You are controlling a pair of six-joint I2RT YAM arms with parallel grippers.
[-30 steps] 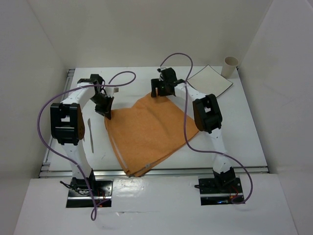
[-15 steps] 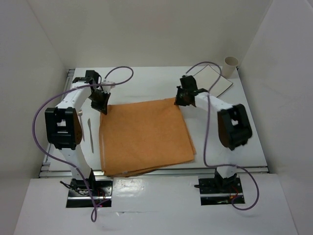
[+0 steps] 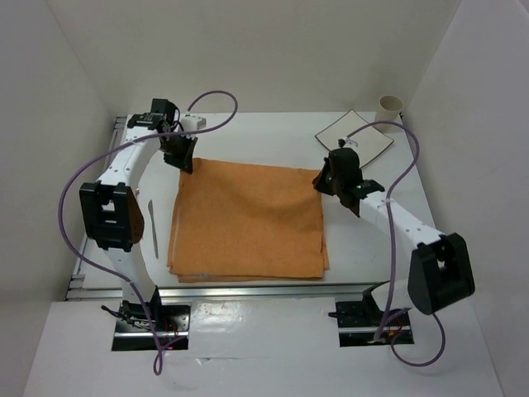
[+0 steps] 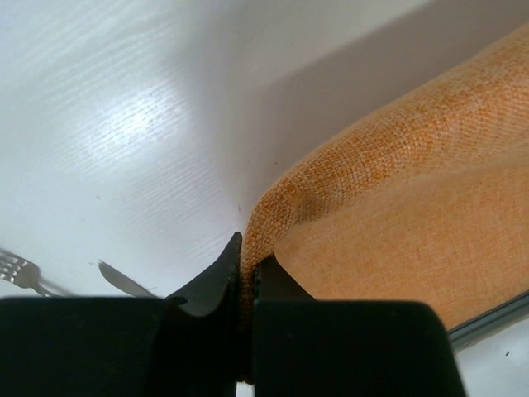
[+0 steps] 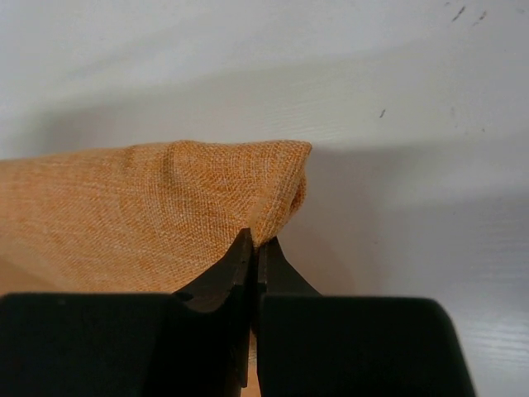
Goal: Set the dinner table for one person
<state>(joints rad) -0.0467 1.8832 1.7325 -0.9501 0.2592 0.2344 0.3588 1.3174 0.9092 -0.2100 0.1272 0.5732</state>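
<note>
An orange cloth placemat (image 3: 248, 219) is stretched nearly square, its far edge held up over the white dinner table (image 3: 273, 136). My left gripper (image 3: 186, 161) is shut on the mat's far-left corner. In the left wrist view the left gripper (image 4: 248, 252) pinches a raised fold of the cloth (image 4: 397, 207). My right gripper (image 3: 321, 184) is shut on the far-right corner. In the right wrist view the right gripper (image 5: 258, 240) squeezes the bunched cloth tip (image 5: 149, 198), lifted well off the table (image 5: 413, 83).
A square white plate with a dark rim (image 3: 355, 136) lies at the far right, and a beige cup (image 3: 390, 105) stands behind it. A knife (image 3: 153, 227) lies left of the mat. A fork (image 4: 21, 269) shows beside it. Aluminium rails (image 3: 264, 289) edge the table.
The mat has gone from skewed and rumpled to stretched out and nearly square. My right gripper moved right and nearer with its corner. My left gripper moved toward the far edge with its corner.
</note>
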